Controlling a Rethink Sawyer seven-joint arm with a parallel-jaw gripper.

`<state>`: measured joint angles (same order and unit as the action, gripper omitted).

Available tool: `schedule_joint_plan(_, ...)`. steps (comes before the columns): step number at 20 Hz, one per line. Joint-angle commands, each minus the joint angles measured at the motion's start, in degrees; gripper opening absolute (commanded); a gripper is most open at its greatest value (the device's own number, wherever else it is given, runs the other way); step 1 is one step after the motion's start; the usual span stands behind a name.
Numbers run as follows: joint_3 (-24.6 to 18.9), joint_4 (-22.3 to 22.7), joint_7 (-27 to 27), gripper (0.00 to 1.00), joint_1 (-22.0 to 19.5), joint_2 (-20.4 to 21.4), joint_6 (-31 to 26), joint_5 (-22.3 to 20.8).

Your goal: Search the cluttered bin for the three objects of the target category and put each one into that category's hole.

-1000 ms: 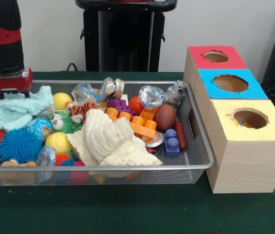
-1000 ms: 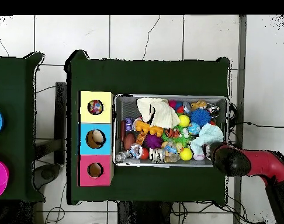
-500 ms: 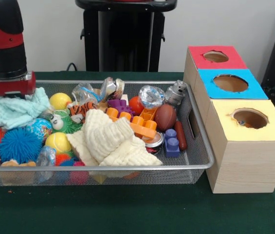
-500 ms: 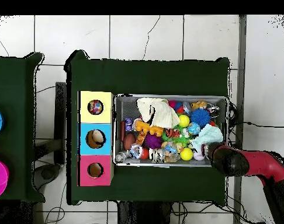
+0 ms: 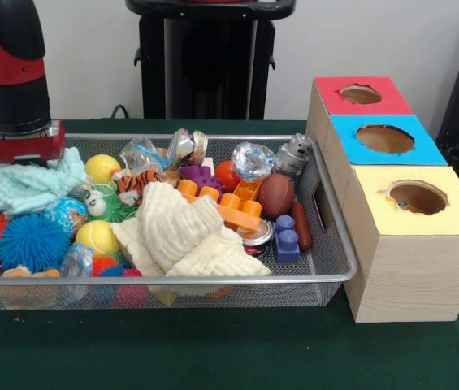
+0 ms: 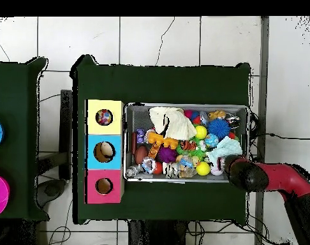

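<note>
From the front, my arm (image 5: 14, 73) comes down at the bin's (image 5: 326, 272) left far corner, its red collar just above the pale mint cloth (image 5: 26, 185); my jaws are hidden behind that collar and cloth, so I cannot tell how they stand. The wire-mesh bin is packed rim to rim: a cream knitted cloth (image 5: 182, 236) heaped in the middle, orange plastic blocks (image 5: 231, 207), a brown football (image 5: 275, 195), a blue spiky ball (image 5: 32, 241), two yellow balls, crinkled clear wrappers. Bare green table (image 5: 213, 349) lies in front. Just beside the bin's right wall stands the wooden box with a red hole (image 5: 361, 94), a blue hole (image 5: 385, 138) and a yellow hole (image 5: 417, 197). From overhead, my arm (image 6: 272, 178) reaches in over the bin's (image 6: 186, 106) right lower corner, beside the mint cloth (image 6: 225, 150). The box (image 6: 104, 151) touches the bin's left end; something small shows inside the yellow and blue holes.
</note>
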<state>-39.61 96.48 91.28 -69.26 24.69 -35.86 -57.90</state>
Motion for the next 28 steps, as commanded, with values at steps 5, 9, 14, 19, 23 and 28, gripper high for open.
schedule_joint_plan(5,-3.6,4.32,-7.82,0.0,9.24,4.08,-0.38,1.55)
schedule_joint_plan(9,-3.22,4.25,-4.92,0.0,11.18,5.26,-0.22,3.27)
schedule_joint_plan(14,-3.79,5.21,-2.82,0.0,12.15,6.79,0.26,6.42)
schedule_joint_plan(19,-4.13,6.24,-1.86,0.0,13.32,9.05,1.46,9.1)
schedule_joint_plan(23,-2.84,6.72,1.3,0.0,15.43,8.55,5.08,9.22)
schedule_joint_plan(28,0.13,7.76,6.5,0.0,18.8,8.37,8.08,9.37)
